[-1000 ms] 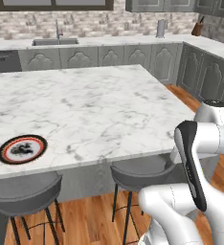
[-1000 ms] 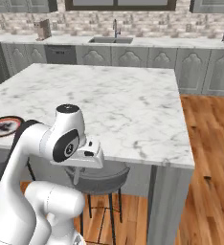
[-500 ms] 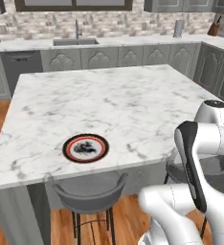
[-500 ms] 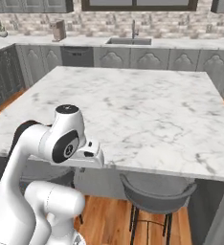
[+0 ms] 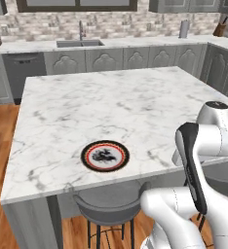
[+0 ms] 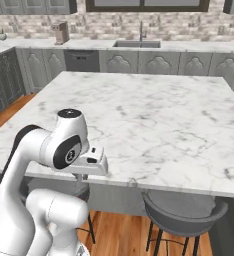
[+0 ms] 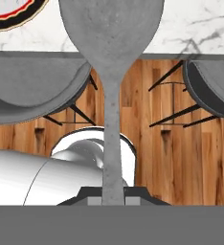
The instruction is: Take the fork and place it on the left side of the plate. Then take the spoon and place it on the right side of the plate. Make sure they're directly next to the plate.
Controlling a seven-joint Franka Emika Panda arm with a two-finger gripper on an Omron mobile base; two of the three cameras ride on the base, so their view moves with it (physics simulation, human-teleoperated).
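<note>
The gripper (image 7: pixel 113 197) is closed on the handle of the spoon (image 7: pixel 111 57), which rises straight up the middle of the hand view, its oval bowl at the top. Past the bowl lies the near edge of the marble island (image 7: pixel 190 28), and a slice of the plate (image 7: pixel 13 12) shows at the upper left corner, just inside that edge. Under the overhang sit two grey stools (image 7: pixel 32 91), one on each side of the spoon handle, with wood floor (image 7: pixel 147 143) between them.

In the left base view the plate (image 5: pixel 105 155) sits alone on the island (image 5: pixel 111 107), close to its near edge and towards the left half, with bare marble on both sides of it and a broad open stretch behind. The arm (image 5: pixel 199 160) is folded low at the middle of the near side, between the two stools. The fork cannot be made out.
</note>
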